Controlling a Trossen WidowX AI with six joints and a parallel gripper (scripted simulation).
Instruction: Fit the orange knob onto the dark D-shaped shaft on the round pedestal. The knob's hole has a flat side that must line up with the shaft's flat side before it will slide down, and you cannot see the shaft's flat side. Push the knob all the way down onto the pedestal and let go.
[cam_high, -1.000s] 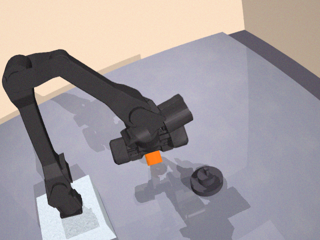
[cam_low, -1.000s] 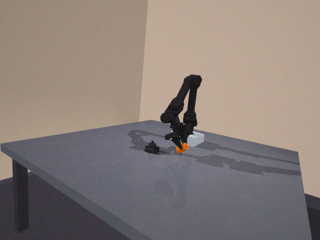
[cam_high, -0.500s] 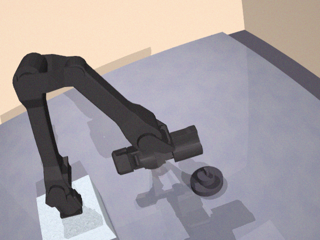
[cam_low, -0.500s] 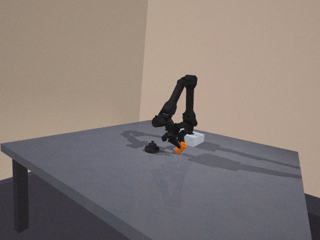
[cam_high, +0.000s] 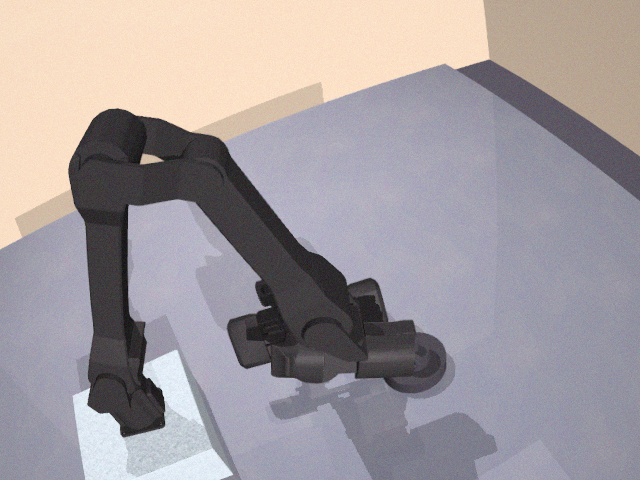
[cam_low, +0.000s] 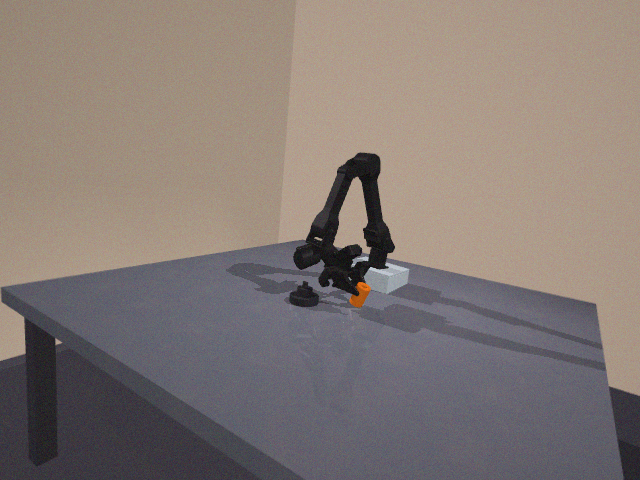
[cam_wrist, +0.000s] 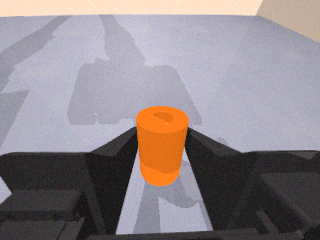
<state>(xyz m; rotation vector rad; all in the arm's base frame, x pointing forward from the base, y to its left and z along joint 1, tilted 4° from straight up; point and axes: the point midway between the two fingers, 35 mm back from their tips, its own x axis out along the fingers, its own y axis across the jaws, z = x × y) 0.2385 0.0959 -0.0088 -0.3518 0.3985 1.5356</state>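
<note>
The orange knob (cam_low: 360, 294) (cam_wrist: 161, 145) is a short cylinder with a hole in its end face. My gripper (cam_wrist: 161, 131) (cam_low: 353, 288) is shut on it, one dark finger on each side. In the exterior view the knob hangs tilted, just above the table, to the right of the round dark pedestal (cam_low: 303, 298) (cam_high: 431, 369). The short dark shaft (cam_low: 305, 285) stands up from the pedestal, bare. In the top view the arm's wrist hides the knob and the shaft and covers part of the pedestal. The pedestal does not show in the wrist view.
The arm stands on a white base block (cam_high: 170, 454) (cam_low: 390, 277) near the table's back. The grey table (cam_high: 465, 206) (cam_low: 206, 335) holds nothing else. Walls rise behind it.
</note>
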